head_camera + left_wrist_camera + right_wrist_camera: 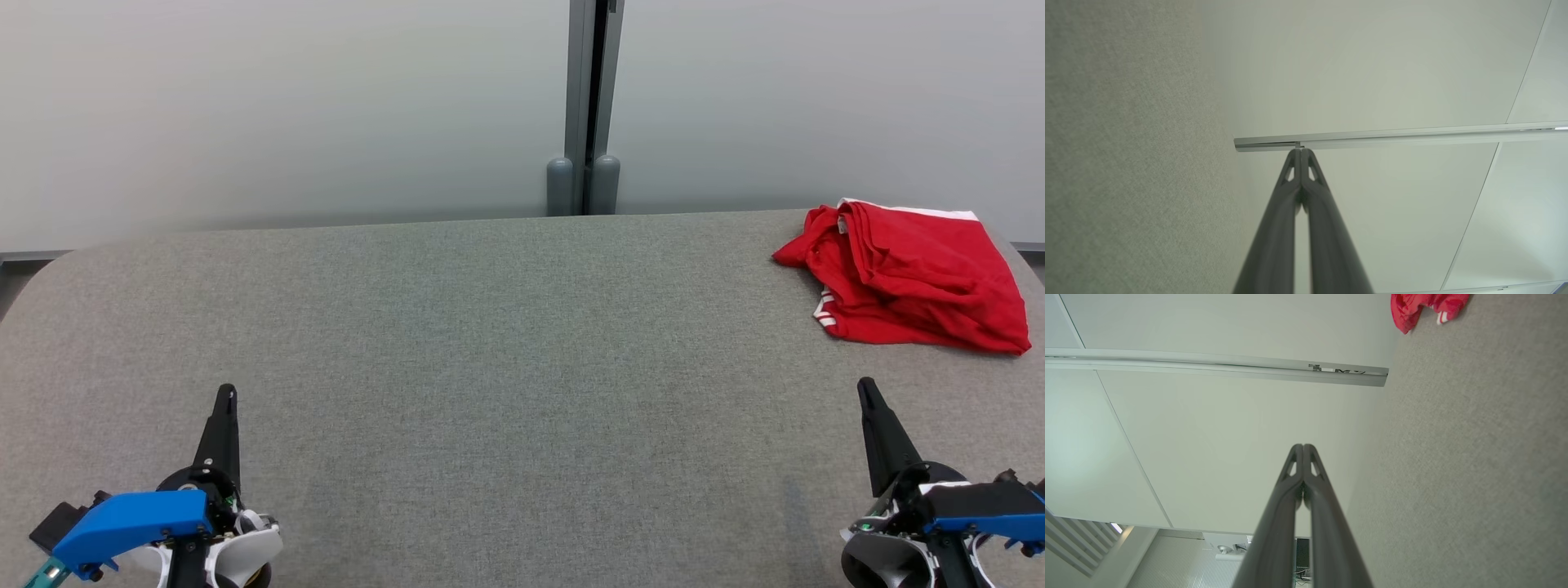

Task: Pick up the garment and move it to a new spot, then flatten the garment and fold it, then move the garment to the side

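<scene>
A red garment (pixel 906 273) with white trim lies crumpled at the far right corner of the grey fabric table (pixel 506 343); its edge also shows at the top of the right wrist view as the garment (pixel 1427 306). My left gripper (pixel 226 394) rests at the lower left, shut and empty, tips together in the left wrist view, left gripper (pixel 1301 150). My right gripper (pixel 864 384) sits at the lower right, shut and empty, well short of the garment, seen up close as the right gripper (pixel 1303 446).
A pale wall stands behind the table, with a grey vertical post (pixel 589 106) at its middle. The table's right edge lies near the garment. Wide bare table surface spreads between the grippers.
</scene>
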### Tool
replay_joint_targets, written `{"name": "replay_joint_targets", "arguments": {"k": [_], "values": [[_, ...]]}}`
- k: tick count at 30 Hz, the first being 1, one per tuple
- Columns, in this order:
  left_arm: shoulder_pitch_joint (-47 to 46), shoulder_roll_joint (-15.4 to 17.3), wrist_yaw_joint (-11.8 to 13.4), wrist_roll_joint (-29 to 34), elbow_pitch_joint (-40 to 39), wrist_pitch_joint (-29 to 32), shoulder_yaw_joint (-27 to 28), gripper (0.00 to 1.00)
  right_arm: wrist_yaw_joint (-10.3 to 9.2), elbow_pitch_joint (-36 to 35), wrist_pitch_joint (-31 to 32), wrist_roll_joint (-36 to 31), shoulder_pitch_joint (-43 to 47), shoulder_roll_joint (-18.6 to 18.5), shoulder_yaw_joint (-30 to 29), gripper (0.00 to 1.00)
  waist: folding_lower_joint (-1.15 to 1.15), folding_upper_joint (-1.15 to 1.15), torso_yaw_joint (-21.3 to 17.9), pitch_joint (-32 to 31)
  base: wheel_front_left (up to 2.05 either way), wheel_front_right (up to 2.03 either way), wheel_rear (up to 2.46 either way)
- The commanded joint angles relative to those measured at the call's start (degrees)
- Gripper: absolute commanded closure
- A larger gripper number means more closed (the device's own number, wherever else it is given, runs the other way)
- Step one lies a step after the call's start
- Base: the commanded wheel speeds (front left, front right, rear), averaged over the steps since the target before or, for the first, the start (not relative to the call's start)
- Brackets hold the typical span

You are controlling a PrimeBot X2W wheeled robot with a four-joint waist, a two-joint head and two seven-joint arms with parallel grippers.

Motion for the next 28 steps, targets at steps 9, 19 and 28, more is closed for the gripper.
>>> {"name": "replay_joint_targets", "arguments": {"k": [9,19,28], "values": [[-1.1,0.2,-0.7,-3.8,-0.5,1.1,0.3,1.0,0.02,-0.2,1.1,3.9,-1.0,-0.3,-0.4,1.0,0.0,-0.01,0.0,0.0,0.0,0.0,0.0],[-1.1,0.2,-0.7,-3.8,-0.4,1.0,0.3,1.0,0.02,-0.2,1.1,3.8,-0.9,-0.3,-0.4,1.0,0.0,-0.01,0.0,0.0,0.0,0.0,0.0],[-1.1,0.2,-0.6,-3.8,-0.4,1.0,0.3,1.0,0.02,-0.2,1.1,3.9,-0.9,-0.3,-0.4,1.0,0.0,-0.01,0.0,0.0,0.0,0.0,0.0]]}}
